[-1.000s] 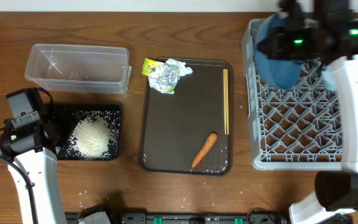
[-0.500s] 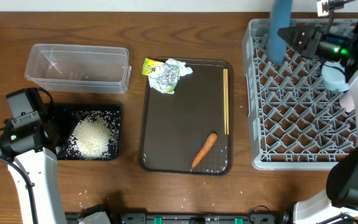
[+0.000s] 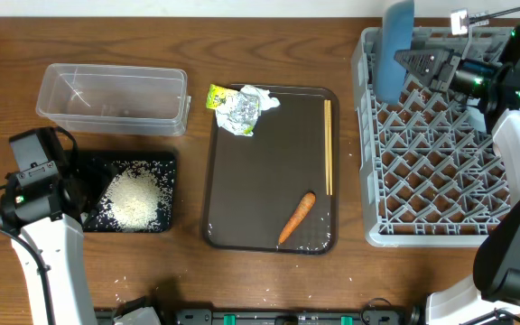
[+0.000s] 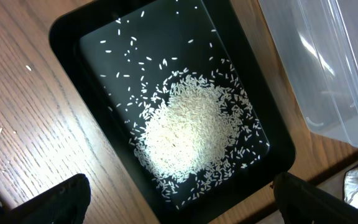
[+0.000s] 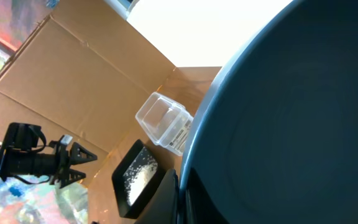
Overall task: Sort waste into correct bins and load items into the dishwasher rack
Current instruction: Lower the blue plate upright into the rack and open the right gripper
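Observation:
My right gripper [image 3: 415, 61] is shut on the rim of the dark-blue bowl [image 3: 394, 50] and holds it on edge over the back left of the light-grey dishwasher rack [image 3: 441, 217]. The bowl fills the right half of the right wrist view [image 5: 291, 118]. My left gripper [image 4: 179, 202] is open and empty above the black tray [image 3: 88, 221], which holds a heap of rice [image 3: 136, 199], also seen in the left wrist view [image 4: 188, 134]. The clear tub [image 3: 114, 97] stands empty behind it. The wrapper [image 3: 239, 108], chopsticks [image 3: 328, 158] and carrot [image 3: 296, 218] lie on the brown serving tray [image 3: 260, 181].
A few rice grains lie on the wood table in front of the black tray [image 3: 129, 282]. The light-blue cup and the white-pinkish cup are hidden behind my right arm or out of view. A cardboard box stands beyond the table in the right wrist view [image 5: 86, 81].
My right gripper has turned the blue bowl from flat-on to upright on its edge and moved it left toward the rack's back left corner. The left arm has not moved.

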`<action>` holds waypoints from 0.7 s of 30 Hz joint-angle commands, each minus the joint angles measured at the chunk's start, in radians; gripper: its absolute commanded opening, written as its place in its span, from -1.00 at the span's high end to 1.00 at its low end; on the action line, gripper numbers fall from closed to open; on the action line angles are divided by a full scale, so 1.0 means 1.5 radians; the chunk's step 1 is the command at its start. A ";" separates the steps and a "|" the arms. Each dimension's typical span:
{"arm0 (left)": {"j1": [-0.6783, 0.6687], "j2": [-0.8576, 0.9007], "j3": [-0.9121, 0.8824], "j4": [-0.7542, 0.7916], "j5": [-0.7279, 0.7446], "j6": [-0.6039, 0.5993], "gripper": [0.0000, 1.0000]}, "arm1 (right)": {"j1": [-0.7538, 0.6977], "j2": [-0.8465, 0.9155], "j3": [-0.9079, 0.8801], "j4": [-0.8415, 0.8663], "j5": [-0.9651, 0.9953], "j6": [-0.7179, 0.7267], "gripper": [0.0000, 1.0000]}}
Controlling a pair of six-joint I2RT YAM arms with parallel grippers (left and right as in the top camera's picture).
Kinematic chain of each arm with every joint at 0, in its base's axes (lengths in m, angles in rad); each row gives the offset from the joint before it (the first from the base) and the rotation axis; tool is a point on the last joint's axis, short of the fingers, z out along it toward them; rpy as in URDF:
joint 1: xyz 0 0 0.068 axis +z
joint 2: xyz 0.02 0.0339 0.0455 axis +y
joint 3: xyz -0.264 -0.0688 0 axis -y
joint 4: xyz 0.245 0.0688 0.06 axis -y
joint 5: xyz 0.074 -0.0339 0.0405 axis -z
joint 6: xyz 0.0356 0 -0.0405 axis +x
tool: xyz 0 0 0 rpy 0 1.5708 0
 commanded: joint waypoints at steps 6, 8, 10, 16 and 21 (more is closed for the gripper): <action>0.003 0.001 0.011 0.000 -0.003 -0.001 -0.93 | 0.014 0.002 0.002 0.007 0.001 0.006 0.98; 0.003 0.001 0.011 0.000 -0.003 -0.001 -0.93 | 0.018 0.002 0.002 0.015 0.013 0.007 0.98; 0.003 0.001 0.011 0.000 -0.003 -0.001 -0.92 | 0.021 0.002 0.002 0.019 0.034 0.007 0.98; 0.003 0.001 0.011 0.000 -0.003 -0.001 -0.92 | 0.035 0.006 0.002 0.059 0.053 0.009 0.97; 0.003 0.001 0.011 0.000 -0.003 -0.001 -0.92 | 0.050 0.032 0.002 0.127 0.053 0.057 0.97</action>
